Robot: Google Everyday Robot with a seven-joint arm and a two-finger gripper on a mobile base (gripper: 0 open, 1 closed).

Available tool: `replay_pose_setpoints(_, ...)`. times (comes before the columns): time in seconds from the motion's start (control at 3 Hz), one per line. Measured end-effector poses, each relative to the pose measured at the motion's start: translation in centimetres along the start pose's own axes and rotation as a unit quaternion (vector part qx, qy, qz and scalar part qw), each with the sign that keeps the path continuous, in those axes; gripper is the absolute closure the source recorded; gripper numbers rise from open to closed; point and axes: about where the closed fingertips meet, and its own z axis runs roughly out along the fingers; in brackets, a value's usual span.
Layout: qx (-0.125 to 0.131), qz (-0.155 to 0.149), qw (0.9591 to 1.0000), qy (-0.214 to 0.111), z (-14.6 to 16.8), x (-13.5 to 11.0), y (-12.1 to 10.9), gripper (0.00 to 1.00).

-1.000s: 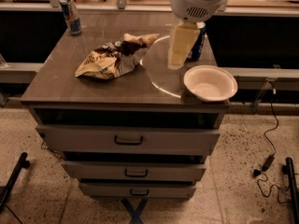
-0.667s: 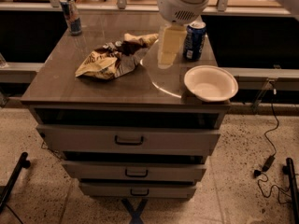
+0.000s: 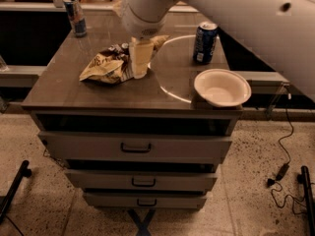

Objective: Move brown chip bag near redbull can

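Observation:
The brown chip bag (image 3: 106, 65) lies crumpled on the middle-left of the cabinet top (image 3: 74, 90), tan-yellow and dark brown. The redbull can (image 3: 74, 16), slim, blue and silver, stands upright at the far left corner, well apart from the bag. My gripper (image 3: 138, 59) hangs down from the big white arm (image 3: 221, 14) and sits right over the bag's right end, its cream-coloured body covering that part of the bag.
A wider dark blue soda can (image 3: 204, 43) stands at the back right. A white bowl (image 3: 222, 87) sits at the front right edge. The cabinet has three drawers (image 3: 135, 147) below. A cable (image 3: 283, 146) lies on the floor at right.
My arm has swung left from over the soda can to over the chip bag's right end, uncovering the soda can. Bag, cans and bowl have not moved.

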Motion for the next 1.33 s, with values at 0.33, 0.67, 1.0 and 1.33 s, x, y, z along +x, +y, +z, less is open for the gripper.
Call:
replay_pose_setpoints(0.33, -0.021, -0.043, 0.9987, -0.017, 4.9, -2.4, -0.5, 0.00)
replay_pose_setpoints(0.67, -0.033, -0.051, 0.9981, -0.012, 7.3, -2.3, -0.7, 0.00)
replay_pose_setpoints(1.0, -0.041, -0.050, 0.9979, 0.003, 8.9, 0.1, -0.1, 0.02)
replay_pose_setpoints(1.33, -0.041, -0.047, 0.9980, 0.011, 9.4, 1.2, -0.1, 0.23)
